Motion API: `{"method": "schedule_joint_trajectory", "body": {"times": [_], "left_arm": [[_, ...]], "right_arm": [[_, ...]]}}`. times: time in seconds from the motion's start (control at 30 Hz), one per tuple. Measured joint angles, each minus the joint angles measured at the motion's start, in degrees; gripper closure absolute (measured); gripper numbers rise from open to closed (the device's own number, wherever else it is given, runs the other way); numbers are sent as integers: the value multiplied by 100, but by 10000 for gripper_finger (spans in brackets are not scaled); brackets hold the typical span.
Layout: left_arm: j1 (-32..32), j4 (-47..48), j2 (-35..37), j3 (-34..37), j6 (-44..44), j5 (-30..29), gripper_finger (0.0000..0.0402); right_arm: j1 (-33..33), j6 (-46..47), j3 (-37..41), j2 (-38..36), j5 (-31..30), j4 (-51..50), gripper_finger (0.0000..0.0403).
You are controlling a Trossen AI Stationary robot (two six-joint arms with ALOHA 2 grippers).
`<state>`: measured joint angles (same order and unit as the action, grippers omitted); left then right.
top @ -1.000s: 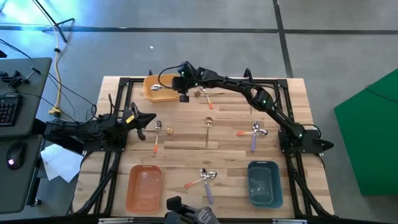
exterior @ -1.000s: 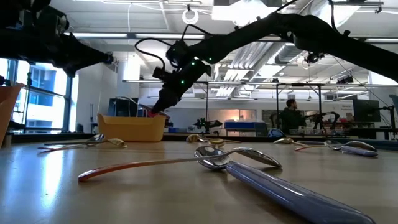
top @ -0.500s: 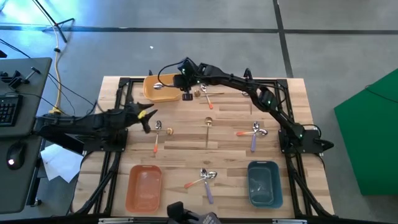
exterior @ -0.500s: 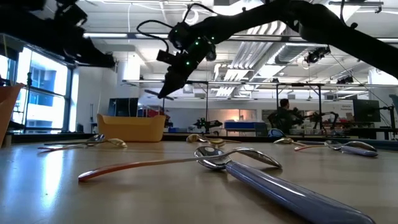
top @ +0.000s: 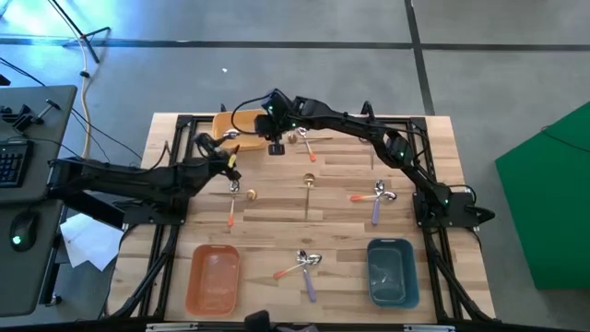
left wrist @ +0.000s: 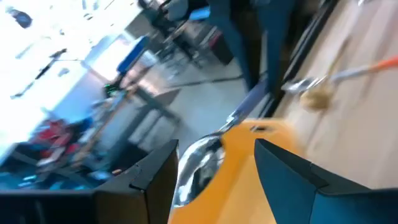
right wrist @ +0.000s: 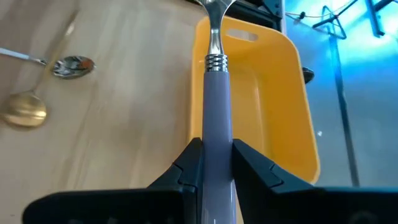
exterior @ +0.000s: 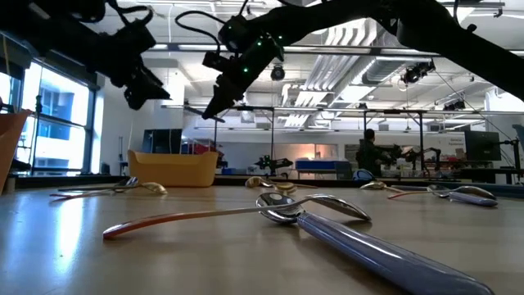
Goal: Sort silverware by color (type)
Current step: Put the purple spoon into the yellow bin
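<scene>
My right gripper [top: 274, 140] is shut on a spoon with a lavender handle [right wrist: 216, 93] above the yellow bin [top: 230, 120], at the table's far left. The spoon's silver bowl [top: 230, 135] reaches out over the bin. In the low view my right gripper [exterior: 214, 106] is well above the bin [exterior: 173, 168]. My left gripper [top: 228, 155] is open just near of the bin, raised above the table [exterior: 155, 86], and apart from the spoon. In the left wrist view the spoon bowl [left wrist: 198, 167] shows farther off between my open fingers. My right gripper pinches the lavender handle [right wrist: 216, 146] between its two fingers. The handle runs straight forward out of the fingers, along them, with the bowl end toward the table's left. The spoon is lifted clear and is about level over the yellow bin.
More spoons lie on the table: two by my right gripper [top: 304, 143], some in the middle [top: 241, 192] [top: 309, 182], a pair at the right [top: 378, 195] and a pair near the front [top: 304, 265]. An orange bin [top: 214, 277] and a blue bin [top: 390, 269] stand at the near edge.
My right gripper has risen from down at the yellow bin to well above it, carrying the lavender-handled spoon. My left gripper has gone toward the far edge and the right, up to the yellow bin.
</scene>
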<state>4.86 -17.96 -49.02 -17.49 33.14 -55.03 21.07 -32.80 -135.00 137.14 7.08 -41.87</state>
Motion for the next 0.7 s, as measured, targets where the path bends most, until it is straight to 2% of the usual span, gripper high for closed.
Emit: {"method": "schedule_joint_trajectory", "body": {"times": [0.1,0.37,0.53,0.7], "left_arm": [[0,-135,-291,-1,239,-495,200],[0,-227,-760,1,445,-919,211],[2,-391,-819,1,420,-927,263],[10,-560,-824,10,889,-1020,342]], "right_arm": [[-1,84,0,-4,172,7,354],[-50,94,0,-4,362,-3,354],[-47,112,1,-4,371,-33,354],[-43,131,2,-9,389,-34,354]]}}
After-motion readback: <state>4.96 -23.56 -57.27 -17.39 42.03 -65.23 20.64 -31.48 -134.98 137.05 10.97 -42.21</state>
